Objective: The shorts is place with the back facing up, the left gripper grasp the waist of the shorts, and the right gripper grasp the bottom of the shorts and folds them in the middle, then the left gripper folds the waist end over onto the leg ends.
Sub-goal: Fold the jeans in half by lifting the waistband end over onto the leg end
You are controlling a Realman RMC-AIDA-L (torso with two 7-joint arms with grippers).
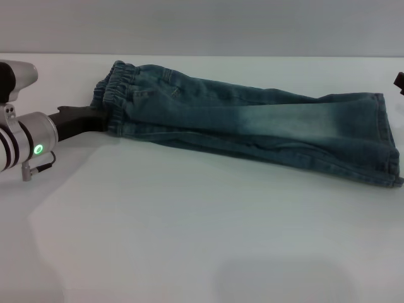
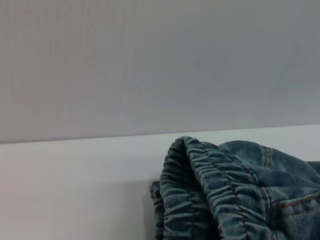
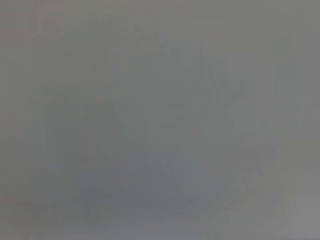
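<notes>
You have the shorts (image 1: pixel 252 129) lying flat on the white table (image 1: pixel 189 240), already doubled lengthwise. The left gripper (image 1: pixel 101 120) sits at the waist (image 1: pixel 117 95); whether its fingers have closed on the band can't be told. The right gripper (image 1: pixel 399 81) shows only as a tip beyond the leg ends (image 1: pixel 385 142). The denim looks soft and limp, so take the thick gathered elastic.

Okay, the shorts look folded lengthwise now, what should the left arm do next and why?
Probably lift the waist and carry it across onto the leg ends. The left tool is already at the gathered band, and the shorts lie folded in a long strip; the right tool sits off at the edge.
</notes>
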